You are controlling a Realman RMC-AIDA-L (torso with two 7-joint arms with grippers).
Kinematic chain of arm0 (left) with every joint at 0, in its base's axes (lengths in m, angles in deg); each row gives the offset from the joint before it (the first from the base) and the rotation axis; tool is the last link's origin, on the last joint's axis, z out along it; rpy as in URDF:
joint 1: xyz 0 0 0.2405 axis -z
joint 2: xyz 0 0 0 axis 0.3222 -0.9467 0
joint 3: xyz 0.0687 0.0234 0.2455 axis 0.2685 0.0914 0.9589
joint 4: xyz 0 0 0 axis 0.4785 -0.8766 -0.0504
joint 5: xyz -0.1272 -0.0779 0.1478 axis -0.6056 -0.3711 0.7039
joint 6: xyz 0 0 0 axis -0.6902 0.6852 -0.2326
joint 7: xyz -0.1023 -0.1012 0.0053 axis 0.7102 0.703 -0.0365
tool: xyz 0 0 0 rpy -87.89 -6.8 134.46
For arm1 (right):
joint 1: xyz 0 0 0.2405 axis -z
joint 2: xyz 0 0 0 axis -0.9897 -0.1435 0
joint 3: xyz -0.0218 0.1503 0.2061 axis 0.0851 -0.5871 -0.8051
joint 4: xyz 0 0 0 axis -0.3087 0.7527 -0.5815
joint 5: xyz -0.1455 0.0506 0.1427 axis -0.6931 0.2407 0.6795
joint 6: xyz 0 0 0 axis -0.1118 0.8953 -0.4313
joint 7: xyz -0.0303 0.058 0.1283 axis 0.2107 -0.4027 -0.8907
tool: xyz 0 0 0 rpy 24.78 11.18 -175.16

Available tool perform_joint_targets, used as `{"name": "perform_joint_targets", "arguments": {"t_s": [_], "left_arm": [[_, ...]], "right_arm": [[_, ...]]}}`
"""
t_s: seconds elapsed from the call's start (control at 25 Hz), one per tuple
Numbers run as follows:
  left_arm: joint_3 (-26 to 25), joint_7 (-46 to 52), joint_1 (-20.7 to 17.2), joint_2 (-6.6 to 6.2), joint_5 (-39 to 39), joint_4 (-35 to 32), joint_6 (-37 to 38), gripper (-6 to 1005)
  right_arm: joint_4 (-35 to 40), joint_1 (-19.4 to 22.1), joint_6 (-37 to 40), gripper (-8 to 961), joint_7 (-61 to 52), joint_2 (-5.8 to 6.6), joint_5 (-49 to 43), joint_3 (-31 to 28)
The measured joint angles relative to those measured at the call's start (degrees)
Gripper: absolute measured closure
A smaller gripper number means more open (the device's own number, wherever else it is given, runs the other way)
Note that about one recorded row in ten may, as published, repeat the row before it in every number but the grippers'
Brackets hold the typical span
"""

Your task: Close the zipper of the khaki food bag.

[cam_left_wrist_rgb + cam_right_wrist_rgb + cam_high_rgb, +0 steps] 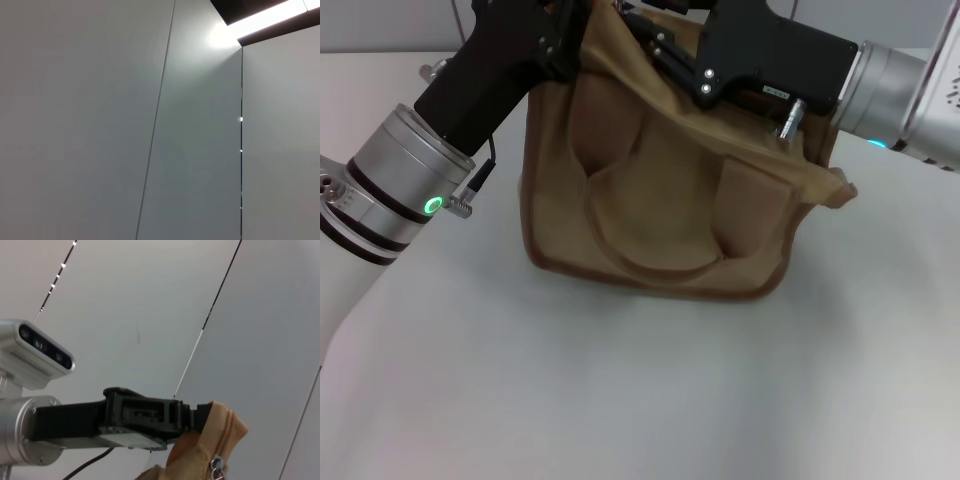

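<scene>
Gripping bag (212, 432), left pincer (200, 416)

A plain white table (620, 390) is filling the head view from nine o'clock round through six to three (nothing else is lying on the part shown). Grey wall panels (90, 120) are running behind, with a bright ceiling light strip (270, 15) glowing at one o'clock in the left wrist view.
</scene>
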Motion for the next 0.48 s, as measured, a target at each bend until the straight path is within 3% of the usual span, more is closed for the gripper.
{"name": "perform_joint_targets", "arguments": {"t_s": [0.48], "left_arm": [[-0.07, -0.11, 0.12, 0.0, -0.06, 0.37, 0.04, 990]], "right_arm": [[0.1, -0.04, -1.63, 675, 3.89, 0.0, 7.13, 5.17]]}}
